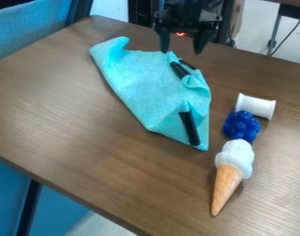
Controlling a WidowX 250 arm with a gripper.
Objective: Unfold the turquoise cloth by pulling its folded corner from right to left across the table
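While my gripper (181, 52) hangs spread and empty near its far edge, the cloth (136, 83) lies rumpled, perhaps propped by black rods (189, 128). The spool (255, 106), blue cluster (241, 125) and ice-cream cone (226, 184) sit alongside, apart from it.

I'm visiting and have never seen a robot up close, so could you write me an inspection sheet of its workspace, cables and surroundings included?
Surface: brown wood-grain table, seen at a slant.
Job's things: crumpled turquoise cloth, top left corner raised; black pieces lie on it, near its right side.
Clutter: white spool on its side, dark blue berry and toy ice cream, in a row to the right of the cloth.
Grippers: one black tool, fingers apart, near the cloth's top edge; red light above them.
Cables: thin dark cable beyond the table, top right; on the table, nothing seen.
Surroundings: blue panels on the left.
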